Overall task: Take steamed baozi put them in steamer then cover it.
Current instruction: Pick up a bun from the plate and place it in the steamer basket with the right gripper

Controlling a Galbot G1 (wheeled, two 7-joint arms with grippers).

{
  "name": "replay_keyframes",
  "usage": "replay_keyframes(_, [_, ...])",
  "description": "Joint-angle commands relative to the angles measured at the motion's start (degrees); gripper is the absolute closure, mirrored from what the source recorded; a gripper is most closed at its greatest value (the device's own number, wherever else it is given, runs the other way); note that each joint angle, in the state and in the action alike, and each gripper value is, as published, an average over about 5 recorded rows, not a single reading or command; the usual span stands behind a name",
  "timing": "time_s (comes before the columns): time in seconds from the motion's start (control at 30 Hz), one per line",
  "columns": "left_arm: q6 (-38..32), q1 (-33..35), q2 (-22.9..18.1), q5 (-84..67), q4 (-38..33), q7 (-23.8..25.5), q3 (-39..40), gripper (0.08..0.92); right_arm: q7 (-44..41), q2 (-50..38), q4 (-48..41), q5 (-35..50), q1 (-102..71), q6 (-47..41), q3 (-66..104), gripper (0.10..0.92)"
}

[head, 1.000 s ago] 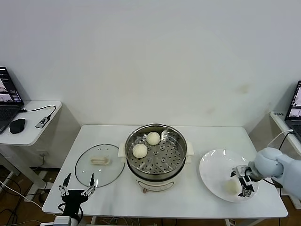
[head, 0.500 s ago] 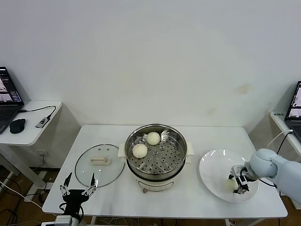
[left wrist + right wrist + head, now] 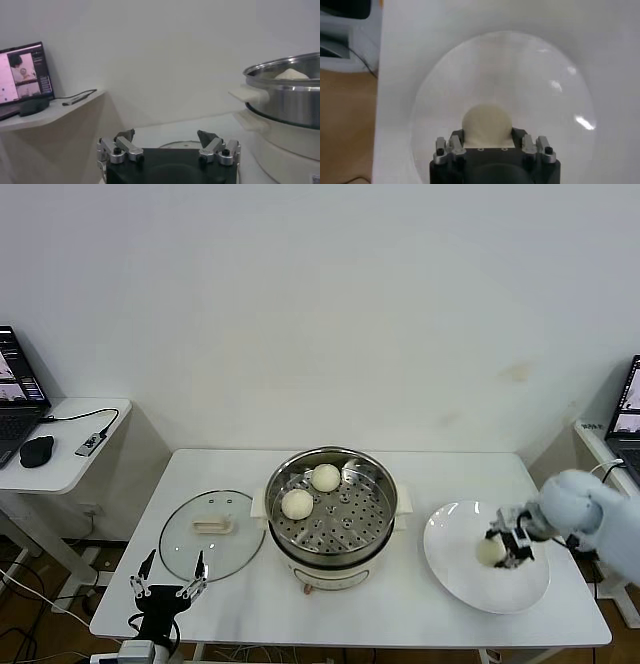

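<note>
right end effector (image 3: 503, 548), closed around a baozi (image 3: 490, 551), hangs over the plate (image 3: 455, 569) at three o'clock; left end effector (image 3: 167, 589) idles open.

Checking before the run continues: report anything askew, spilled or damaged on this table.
Nothing stands out. The steamer sits upright with two baozi on its tray, the cover lies flat beside it, and the right gripper holds a third baozi above the plate. The left gripper idles.
</note>
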Motion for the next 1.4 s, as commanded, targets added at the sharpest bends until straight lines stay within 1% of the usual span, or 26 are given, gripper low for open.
replay_keyframes(0.03, [-0.1,0.1,0.2,-0.5,-0.2,0.0,0.0,0.177,-2.5,1.0,0.5,8.7,19.9,-0.8,-3.0,0.431])
replay_keyframes(0.17, [0.2,0.3,0.6,-3.6,-0.5,-0.1,0.0,0.177,-2.1,4.3,0.5,12.9,29.2,-1.6,-7.0,0.431])
replay_keyframes(0.33, [0.6,0.4,0.7,-8.4,-0.9,-0.4,0.0,0.177,-0.2,11.5,1.1,17.7,38.6,-1.8,-13.2,0.429])
replay_keyframes(0.53, [0.4,0.8,0.4,-8.8,-1.0,-0.2,-0.2,0.177,2.1,20.2,3.0,23.4,40.6,0.2,-18.1,0.423])
replay_keyframes(0.67, [0.5,0.9,0.0,-8.5,-1.2,0.0,-0.4,0.177,2.9,25.2,2.8,24.1,39.8,2.8,-20.4,0.423])
replay_keyframes(0.87, [0.4,0.9,-0.9,-8.0,-1.1,0.0,-0.6,0.177,2.2,30.5,1.6,19.9,38.5,9.5,-25.5,0.423])
replay_keyframes(1.13, [0.3,1.0,-1.5,-8.0,-1.0,0.0,-1.9,0.177,2.0,35.3,-2.1,7.8,35.8,19.3,-30.0,0.423])
replay_keyframes(1.4, [-0.1,1.0,-1.6,-7.9,-0.3,-0.2,-2.4,0.177,1.7,38.8,-4.4,2.0,32.7,25.1,-31.0,0.42])
